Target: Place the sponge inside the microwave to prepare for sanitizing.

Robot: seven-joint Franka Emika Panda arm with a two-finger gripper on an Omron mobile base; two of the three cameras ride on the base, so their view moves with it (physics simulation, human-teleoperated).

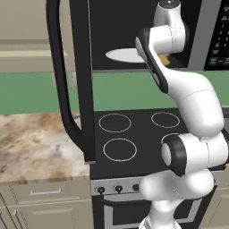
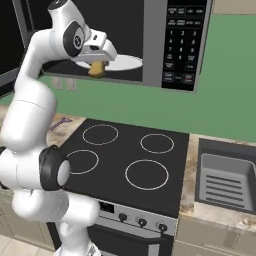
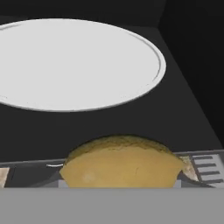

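While the arm rises from the lower left of the right base view and bends high to the upper left, its pincer [image 2: 98,61] points down at the mouth of the microwave [image 2: 175,45], pinching the sponge [image 2: 98,68] between its fingers. In the hand view the sponge [image 3: 122,162] sits at bottom centre, at the front edge of the oven floor, with the turntable [image 3: 74,65] beyond it in the upper left. Below lies the stove [image 2: 125,160], and the open door [image 1: 74,80] stands left of the left base view.

Green wall [image 2: 220,85], black four-ring stovetop [image 2: 131,160], marbled brown counter [image 1: 36,143], beige cabinet drawers [image 1: 44,197], grey sink [image 2: 227,177]
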